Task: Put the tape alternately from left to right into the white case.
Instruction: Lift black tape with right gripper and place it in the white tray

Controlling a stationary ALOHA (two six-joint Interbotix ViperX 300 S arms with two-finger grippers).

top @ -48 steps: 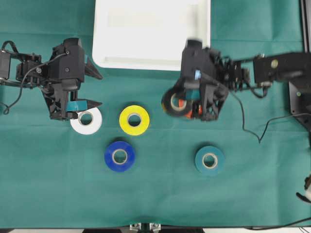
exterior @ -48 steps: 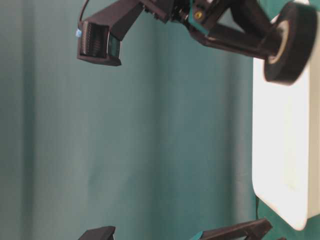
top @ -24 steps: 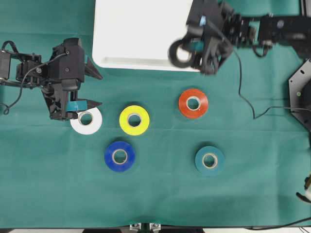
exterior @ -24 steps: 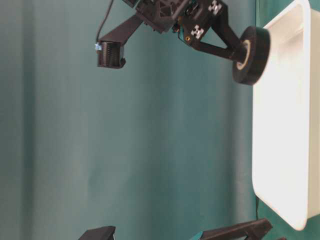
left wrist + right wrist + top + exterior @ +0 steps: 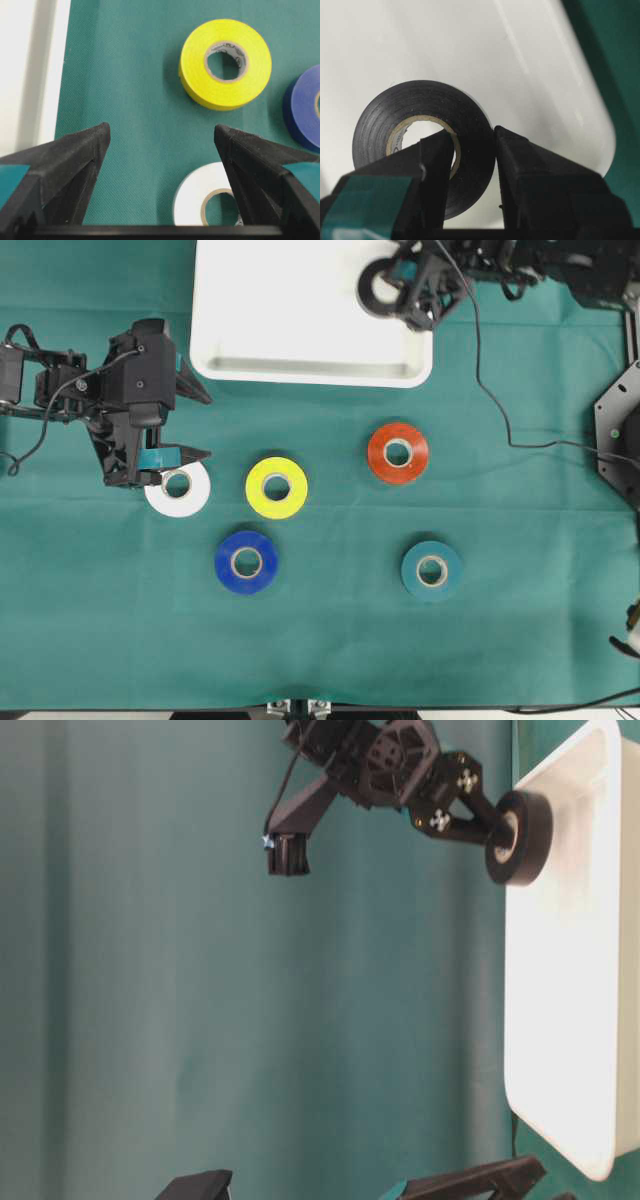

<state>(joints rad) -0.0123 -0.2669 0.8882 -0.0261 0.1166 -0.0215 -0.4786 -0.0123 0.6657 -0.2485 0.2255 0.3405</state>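
Jaws of the left gripper (image 5: 172, 454) stand apart with nothing between them, poised just over the white tape roll (image 5: 178, 489) on the green-covered desk (image 5: 330, 650); in the left wrist view that roll (image 5: 206, 196) lies partly under the right-hand jaw. To its right lies the yellow roll (image 5: 277, 487), with the blue roll (image 5: 246, 562) below it and nearer the front edge. Further right are the orange roll (image 5: 398, 453) and, nearer the front, the teal roll (image 5: 432, 570). All 5 lie flat and apart from one another. At the back sits the white case (image 5: 300, 368). Above its right end, the right gripper (image 5: 392, 285) is clenched on the black tape roll (image 5: 374, 290), 1 jaw through the core and 1 on the outer face, as the right wrist view shows (image 5: 405, 125). The roll hangs tilted over the case's right end.
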